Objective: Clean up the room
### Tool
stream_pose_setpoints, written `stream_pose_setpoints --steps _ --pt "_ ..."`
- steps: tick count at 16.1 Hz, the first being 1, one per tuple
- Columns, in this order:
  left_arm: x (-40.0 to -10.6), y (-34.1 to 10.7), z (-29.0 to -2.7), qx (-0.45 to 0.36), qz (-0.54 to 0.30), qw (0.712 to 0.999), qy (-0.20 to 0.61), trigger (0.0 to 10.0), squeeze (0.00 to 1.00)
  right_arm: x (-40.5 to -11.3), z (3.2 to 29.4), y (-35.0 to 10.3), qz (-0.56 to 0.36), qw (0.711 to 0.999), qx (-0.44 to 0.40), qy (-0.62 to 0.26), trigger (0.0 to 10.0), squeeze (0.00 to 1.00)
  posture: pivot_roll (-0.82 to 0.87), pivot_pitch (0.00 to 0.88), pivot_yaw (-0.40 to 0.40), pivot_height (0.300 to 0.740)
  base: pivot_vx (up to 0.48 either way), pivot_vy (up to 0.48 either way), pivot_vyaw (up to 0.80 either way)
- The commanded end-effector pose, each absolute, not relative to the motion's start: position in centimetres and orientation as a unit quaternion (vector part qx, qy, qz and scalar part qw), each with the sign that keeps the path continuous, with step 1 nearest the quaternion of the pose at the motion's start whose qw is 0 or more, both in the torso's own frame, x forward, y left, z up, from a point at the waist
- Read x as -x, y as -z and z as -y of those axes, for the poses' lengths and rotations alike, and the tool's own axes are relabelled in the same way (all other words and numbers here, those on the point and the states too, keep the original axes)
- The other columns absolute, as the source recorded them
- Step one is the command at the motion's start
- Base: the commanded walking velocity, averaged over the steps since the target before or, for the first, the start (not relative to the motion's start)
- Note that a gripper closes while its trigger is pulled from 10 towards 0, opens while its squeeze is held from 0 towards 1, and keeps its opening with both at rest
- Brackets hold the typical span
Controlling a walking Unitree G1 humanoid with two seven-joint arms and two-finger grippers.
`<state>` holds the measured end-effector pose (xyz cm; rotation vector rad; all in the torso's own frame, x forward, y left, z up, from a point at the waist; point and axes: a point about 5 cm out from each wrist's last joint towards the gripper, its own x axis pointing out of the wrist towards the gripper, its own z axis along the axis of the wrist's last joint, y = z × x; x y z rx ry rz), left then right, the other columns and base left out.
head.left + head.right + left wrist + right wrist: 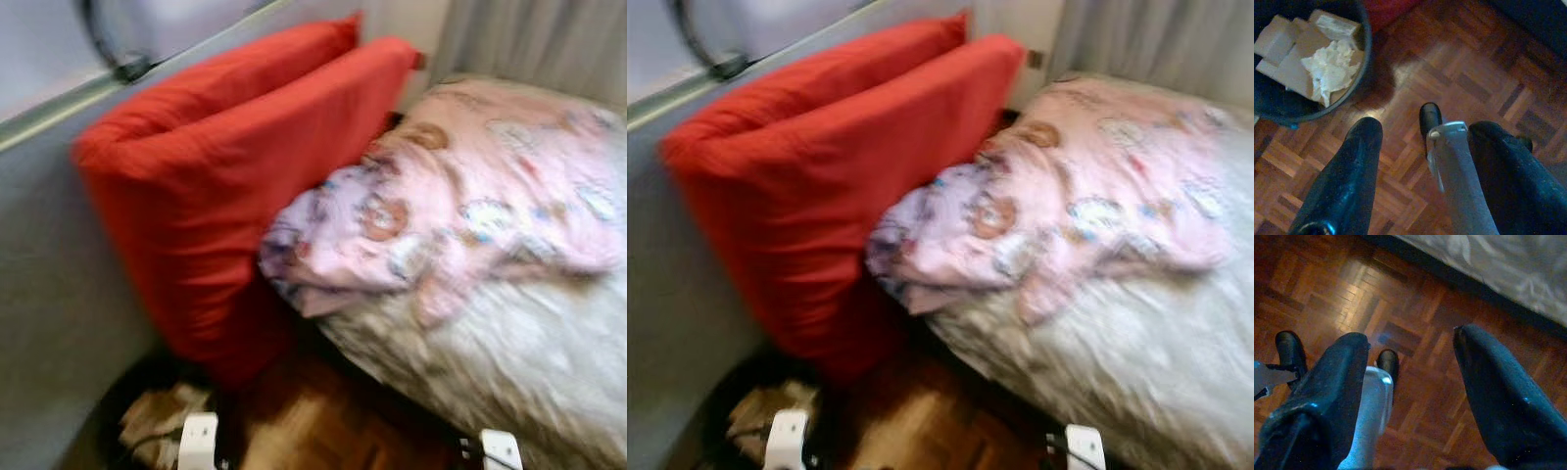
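Observation:
Both arms hang low over the parquet floor. My left gripper is open with nothing between its fingers, close beside a black bin that holds cardboard pieces and crumpled white paper. My right gripper is also open and holds nothing, above the floor near the edge of the bed. On the bed a crumpled pink patterned blanket lies over a grey furry cover. A folded red mattress leans against the grey wall at the bed's head.
The head views are blurred. The bin stands on the floor in the corner under the red mattress, left of the bed. A grey wall closes the left side, and a curtain hangs behind the bed. My silver leg shows below the left gripper.

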<state>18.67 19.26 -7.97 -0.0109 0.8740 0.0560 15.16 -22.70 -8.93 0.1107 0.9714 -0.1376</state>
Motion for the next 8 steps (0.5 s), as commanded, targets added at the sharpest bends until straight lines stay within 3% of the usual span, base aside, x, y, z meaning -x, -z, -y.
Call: stream_pose_setpoints --steps 1,8 --pt "-17.74 8.37 -19.74 0.002 -0.438 0.898 -0.031 10.0 0.0 -15.24 22.48 8.96 -0.466 0.881 -0.055 0.065 10.0 0.0 0.02 0.097 0.024 0.74 0.255 0.0 0.8" --pt "-17.88 8.3 -19.78 0.0 -0.437 0.899 -0.03 10.0 0.0 -15.16 22.44 9.0 -0.465 0.88 -0.063 0.072 10.0 0.0 0.02 0.092 0.026 0.74 0.277 0.0 0.0"
